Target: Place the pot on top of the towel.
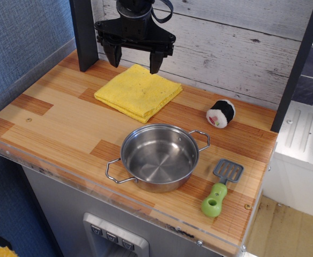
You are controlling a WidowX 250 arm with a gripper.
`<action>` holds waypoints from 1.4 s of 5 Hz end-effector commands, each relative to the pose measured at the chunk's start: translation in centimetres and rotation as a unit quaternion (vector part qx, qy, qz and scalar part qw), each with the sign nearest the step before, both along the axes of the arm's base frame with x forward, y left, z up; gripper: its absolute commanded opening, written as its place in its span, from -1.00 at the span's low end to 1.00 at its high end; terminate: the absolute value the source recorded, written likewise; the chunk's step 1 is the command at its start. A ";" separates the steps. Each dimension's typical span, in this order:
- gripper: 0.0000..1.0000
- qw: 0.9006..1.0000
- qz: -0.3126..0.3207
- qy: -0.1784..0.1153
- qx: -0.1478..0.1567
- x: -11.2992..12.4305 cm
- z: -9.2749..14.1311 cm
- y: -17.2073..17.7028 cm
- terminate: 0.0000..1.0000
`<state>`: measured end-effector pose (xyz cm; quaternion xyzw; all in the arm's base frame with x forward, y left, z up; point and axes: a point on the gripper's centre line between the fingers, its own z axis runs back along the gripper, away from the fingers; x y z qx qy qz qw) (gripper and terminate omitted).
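The pot (159, 157) is a shiny shallow steel pot with two wire loop handles. It stands empty on the wooden counter near the front edge. The towel (138, 91) is a bright yellow folded cloth lying flat behind the pot, toward the back wall. My gripper (134, 60) is black, open and empty. It hangs above the towel's far edge, well apart from the pot.
A plush sushi roll (221, 113) lies to the right of the towel. A toy spatula (222, 188) with a green handle lies right of the pot near the front edge. A dark post (83, 35) stands at the back left. The counter (54, 123) drops off at front and right.
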<state>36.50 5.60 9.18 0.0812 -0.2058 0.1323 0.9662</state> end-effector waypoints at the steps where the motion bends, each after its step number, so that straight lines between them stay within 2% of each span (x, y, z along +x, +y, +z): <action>1: 1.00 1.000 0.000 0.000 0.000 0.0 0.0 0.0 -1.00; 2: 1.00 0.999 -0.032 0.019 0.011 -2.0 -1.3 -0.9 -1.00; 3: 1.00 0.999 -0.044 0.025 0.005 -3.3 -1.7 -1.4 -1.00; 5: 1.00 0.998 -0.060 0.021 -0.010 -5.4 -0.9 -2.1 -1.00; 7: 1.00 0.995 -0.085 0.048 -0.030 -6.5 -2.9 -3.9 -1.00</action>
